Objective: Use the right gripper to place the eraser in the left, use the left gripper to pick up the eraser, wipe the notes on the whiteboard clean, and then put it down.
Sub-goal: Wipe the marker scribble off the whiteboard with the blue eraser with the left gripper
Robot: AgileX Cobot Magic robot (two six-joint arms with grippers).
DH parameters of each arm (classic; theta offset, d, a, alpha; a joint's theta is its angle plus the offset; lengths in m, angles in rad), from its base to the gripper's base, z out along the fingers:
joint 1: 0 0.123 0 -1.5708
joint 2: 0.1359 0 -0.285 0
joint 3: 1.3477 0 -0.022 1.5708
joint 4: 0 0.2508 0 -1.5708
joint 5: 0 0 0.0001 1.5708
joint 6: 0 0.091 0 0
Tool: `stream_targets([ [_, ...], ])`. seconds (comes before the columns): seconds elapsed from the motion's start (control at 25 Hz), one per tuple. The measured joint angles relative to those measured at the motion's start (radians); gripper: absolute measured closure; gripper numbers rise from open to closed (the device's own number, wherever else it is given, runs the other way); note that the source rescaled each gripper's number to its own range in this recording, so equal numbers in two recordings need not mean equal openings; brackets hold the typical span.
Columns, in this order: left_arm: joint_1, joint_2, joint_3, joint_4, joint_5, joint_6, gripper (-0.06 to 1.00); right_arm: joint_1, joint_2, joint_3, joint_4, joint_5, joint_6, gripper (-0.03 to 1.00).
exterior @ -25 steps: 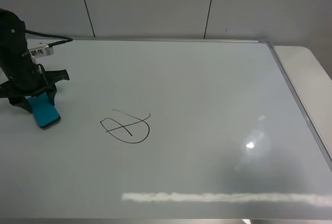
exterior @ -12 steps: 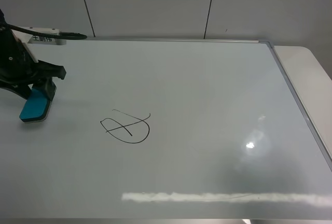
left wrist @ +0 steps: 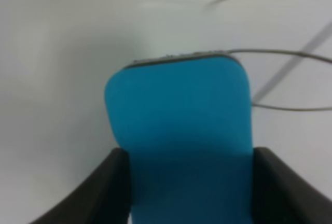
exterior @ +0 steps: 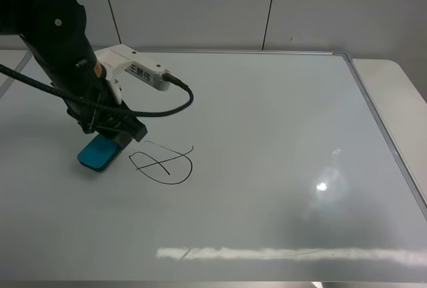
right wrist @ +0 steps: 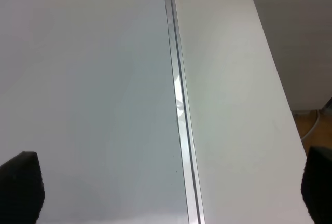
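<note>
Exterior high view, left claw (exterior: 110, 136) clamped on blue eraser (exterior: 98, 154), held above whiteboard (exterior: 267, 135) just beside black scribble (exterior: 162, 163), right claw (right wrist: 168, 187) spread wide, empty.

We seem to be in a plain robot lab or office test room. A large whiteboard (exterior: 280, 188) lies flat across most of the frame, and a white table (exterior: 390, 91) shows past its right edge. Bare pale wall panels (exterior: 193, 5) with dark seams run along the top, and a black robot arm (exterior: 57, 35) stands at upper left.
</note>
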Motion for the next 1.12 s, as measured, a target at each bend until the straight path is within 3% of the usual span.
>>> stream_targets([
  [0.24,-0.223,0.044,0.0,0.006,-0.098,-0.001,0.92,0.0,0.0,0.0,0.0,0.0,0.0,-0.03],
  [0.44,-0.321,0.165,0.0,-0.033,-0.172,0.024,0.92,0.0,0.0,0.0,0.0,0.0,0.0,-0.03],
  [0.76,-0.304,0.262,0.0,-0.046,-0.25,0.071,0.92,0.0,0.0,0.0,0.0,0.0,0.0,-0.03],
  [0.96,-0.244,0.272,-0.006,-0.058,-0.286,0.112,0.92,0.0,0.0,0.0,-0.005,0.0,0.0,-0.03],
  [1.08,-0.184,0.274,-0.006,-0.066,-0.309,0.142,0.92,0.0,0.0,0.0,-0.006,0.0,0.0,-0.03],
  [1.12,-0.133,0.274,-0.006,-0.067,-0.325,0.163,0.92,0.0,0.0,0.0,-0.006,0.0,0.0,-0.03],
])
